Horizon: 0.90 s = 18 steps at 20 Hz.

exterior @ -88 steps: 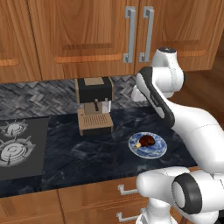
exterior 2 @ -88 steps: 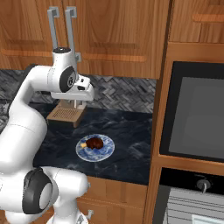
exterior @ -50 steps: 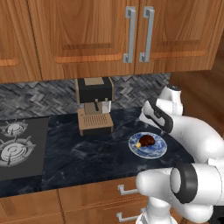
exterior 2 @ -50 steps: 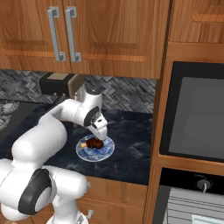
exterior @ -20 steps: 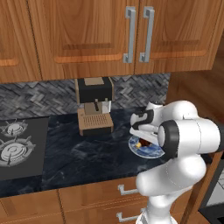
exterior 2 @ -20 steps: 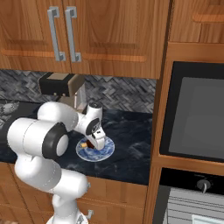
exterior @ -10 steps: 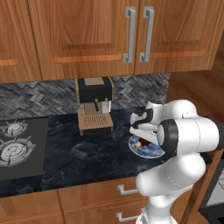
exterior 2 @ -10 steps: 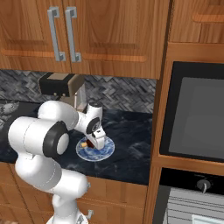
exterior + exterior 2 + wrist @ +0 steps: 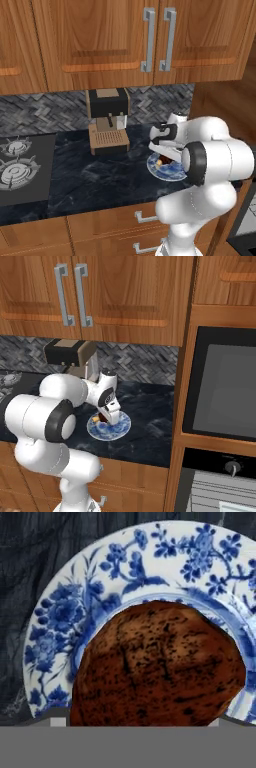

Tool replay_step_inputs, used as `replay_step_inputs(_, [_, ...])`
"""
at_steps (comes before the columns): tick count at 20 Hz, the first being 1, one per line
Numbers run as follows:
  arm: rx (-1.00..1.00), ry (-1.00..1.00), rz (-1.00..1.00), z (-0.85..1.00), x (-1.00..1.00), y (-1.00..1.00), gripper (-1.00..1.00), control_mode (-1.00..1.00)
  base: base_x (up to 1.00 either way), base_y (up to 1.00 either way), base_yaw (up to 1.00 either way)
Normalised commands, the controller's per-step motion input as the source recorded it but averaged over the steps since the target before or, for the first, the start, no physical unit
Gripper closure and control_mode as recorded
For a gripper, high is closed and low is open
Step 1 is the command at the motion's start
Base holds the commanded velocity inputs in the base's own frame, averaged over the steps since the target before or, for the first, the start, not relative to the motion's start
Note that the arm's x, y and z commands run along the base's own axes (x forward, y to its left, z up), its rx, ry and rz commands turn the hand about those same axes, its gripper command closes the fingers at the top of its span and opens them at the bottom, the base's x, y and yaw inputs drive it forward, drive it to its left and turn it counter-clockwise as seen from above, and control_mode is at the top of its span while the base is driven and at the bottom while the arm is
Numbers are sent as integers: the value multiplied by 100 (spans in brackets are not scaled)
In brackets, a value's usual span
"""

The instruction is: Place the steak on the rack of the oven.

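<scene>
The steak (image 9: 155, 667), a dark reddish-brown lump, lies on the round blue-and-white plate (image 9: 60, 612) and looms large in the hand view. From the right base view the steak (image 9: 100, 418) shows its orange bit at the left end. My gripper (image 9: 104, 415) reaches down onto the plate (image 9: 116, 430) with its fingers closed on the steak. In the left base view the gripper (image 9: 162, 156) hangs over the steak (image 9: 159, 161). The oven (image 9: 215, 491) is low at the right, black-framed with a pale grey striped inside.
A black-and-tan coffee machine (image 9: 107, 120) stands on the dark counter (image 9: 100, 175) behind and left of the plate. The grey stovetop (image 9: 20, 167) lies far left. Above the oven sits a black-framed appliance (image 9: 225, 386) with a grey door. Wooden cupboards (image 9: 125, 40) hang overhead.
The arm has swung down from beside the coffee machine to the plate. In the last second the hand has only risen slightly, starting to lift the steak.
</scene>
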Motion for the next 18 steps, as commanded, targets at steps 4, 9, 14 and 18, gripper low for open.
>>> replay_step_inputs(4, [0, -1, 0, 92, -32, 7, 100, -100, 0, 0, 0])
replay_step_inputs(9, [-6, -2, 2, 93, -59, 2, 100, -100, 0, 0, 0])
replay_step_inputs(14, [-8, -2, 11, 88, -46, 8, 100, -100, 0, 0, 0])
replay_step_inputs(18, [-3, -12, 11, 18, -71, 14, 100, -100, 0, 0, 0])
